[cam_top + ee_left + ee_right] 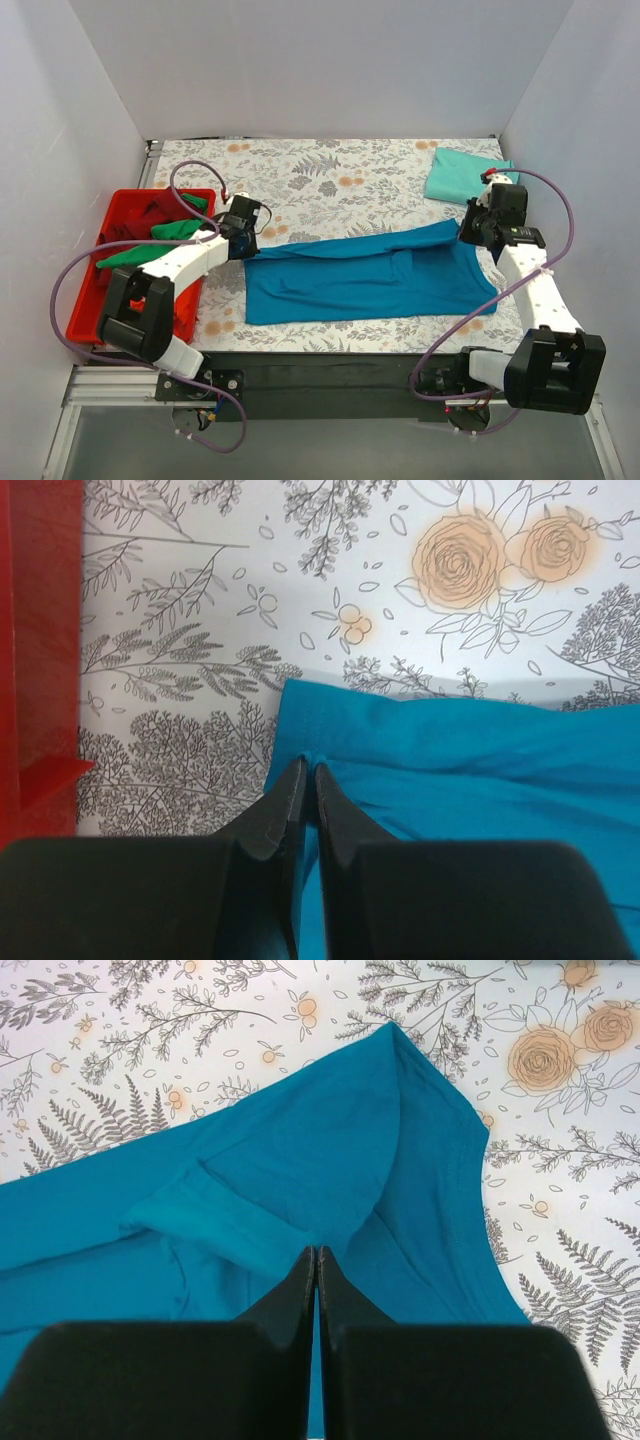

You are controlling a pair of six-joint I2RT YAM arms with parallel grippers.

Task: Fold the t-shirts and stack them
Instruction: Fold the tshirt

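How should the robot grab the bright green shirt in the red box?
Probably pinch the bright green shirt at its bunched top, coming straight down from above. It lies crumpled inside the red tray, whose walls block a sideways reach. The left gripper is nearest, but it is shut on the blue shirt.

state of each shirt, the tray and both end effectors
blue t-shirt: partly folded, on table
mint green t-shirt: folded, far right
red tray: holds two shirts
bright green t-shirt: crumpled in tray
dark red t-shirt: crumpled in tray
left end effector: shut on blue t-shirt
right end effector: shut on blue t-shirt
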